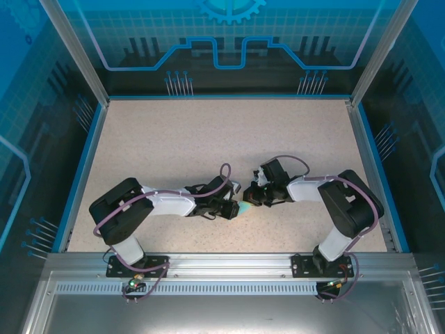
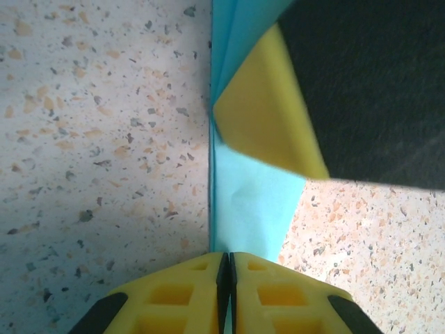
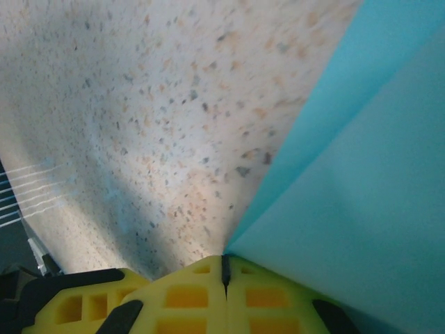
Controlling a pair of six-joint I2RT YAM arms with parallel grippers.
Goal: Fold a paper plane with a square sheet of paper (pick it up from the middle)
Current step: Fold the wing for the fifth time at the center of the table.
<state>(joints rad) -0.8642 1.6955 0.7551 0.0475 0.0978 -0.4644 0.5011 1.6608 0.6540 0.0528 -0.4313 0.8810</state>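
paper point(image 1: 245, 208): light blue, folded into layers, mid-table toward the near edge, held between both grippers; can't tell if it touches the table point(image 1: 208, 132)
left gripper point(image 2: 226, 256): yellow fingers point(image 2: 181, 292) nearly closed, pinching the paper's straight edge
right gripper point(image 3: 224, 259): closed tight, clamped on the paper; two layers fan out from the seam
spacing: grippers nearly tip to tip; in the left wrist view a right finger point(image 2: 271, 118) lies on the paper's far part
table: speckled beige, blue rim
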